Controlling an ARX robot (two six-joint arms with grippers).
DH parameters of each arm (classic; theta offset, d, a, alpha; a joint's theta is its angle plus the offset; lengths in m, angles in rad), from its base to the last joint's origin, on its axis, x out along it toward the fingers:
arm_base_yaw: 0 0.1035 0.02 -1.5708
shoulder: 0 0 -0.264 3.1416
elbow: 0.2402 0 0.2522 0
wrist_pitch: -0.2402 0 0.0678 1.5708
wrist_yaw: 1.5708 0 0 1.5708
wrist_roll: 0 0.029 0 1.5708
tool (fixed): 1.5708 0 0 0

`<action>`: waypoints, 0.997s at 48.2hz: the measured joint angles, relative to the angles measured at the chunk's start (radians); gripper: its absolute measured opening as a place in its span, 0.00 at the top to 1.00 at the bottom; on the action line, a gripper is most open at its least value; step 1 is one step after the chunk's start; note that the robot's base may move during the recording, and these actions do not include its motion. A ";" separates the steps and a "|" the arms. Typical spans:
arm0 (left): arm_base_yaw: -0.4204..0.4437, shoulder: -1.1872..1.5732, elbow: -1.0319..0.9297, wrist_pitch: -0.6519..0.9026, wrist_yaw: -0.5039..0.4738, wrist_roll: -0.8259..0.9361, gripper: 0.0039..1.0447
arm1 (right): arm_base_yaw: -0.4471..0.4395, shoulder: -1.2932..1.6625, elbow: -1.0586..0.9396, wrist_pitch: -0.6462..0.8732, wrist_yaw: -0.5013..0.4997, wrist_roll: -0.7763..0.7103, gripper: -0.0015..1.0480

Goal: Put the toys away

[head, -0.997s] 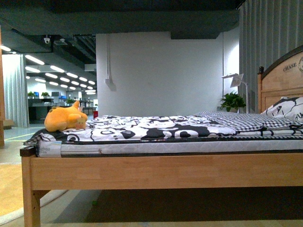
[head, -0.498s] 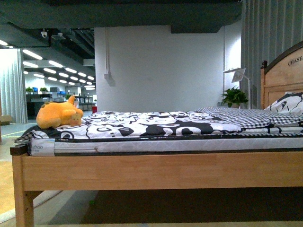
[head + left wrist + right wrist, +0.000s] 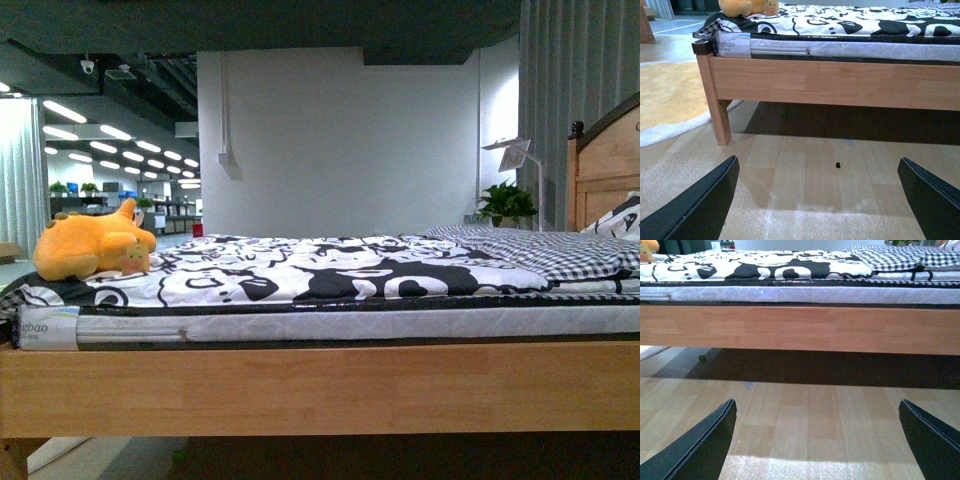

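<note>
An orange-yellow plush toy (image 3: 92, 244) lies on the far left end of the bed (image 3: 320, 385), on the black-and-white bedcover. Its lower part shows in the left wrist view (image 3: 742, 6), and a sliver shows in the right wrist view (image 3: 647, 251). My left gripper (image 3: 817, 200) is open and empty, low over the wooden floor in front of the bed's corner leg. My right gripper (image 3: 817, 440) is open and empty, low over the floor facing the bed's side rail. Neither arm shows in the front view.
The bed's wooden side rail (image 3: 800, 329) and corner leg (image 3: 717, 107) stand ahead. A yellow rug (image 3: 670, 92) lies left of the bed. A patterned pillow (image 3: 622, 218), a headboard (image 3: 605, 170), a lamp (image 3: 520, 155) and a potted plant (image 3: 508, 203) are at the right.
The front view has shifted: the bed and the plush toy now sit further left and lower in the picture, and the bed looks closer. The headboard has slid toward the right edge.
</note>
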 joint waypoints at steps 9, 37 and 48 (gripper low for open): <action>0.000 0.000 0.000 0.000 -0.002 0.000 0.06 | 0.000 0.000 0.000 0.000 0.000 0.000 0.06; 0.000 0.000 0.000 0.000 0.000 0.000 0.06 | 0.000 0.000 0.000 0.000 0.003 0.000 0.06; 0.000 -0.001 0.000 0.000 -0.001 0.000 0.06 | 0.000 0.000 0.000 0.000 0.001 0.000 0.06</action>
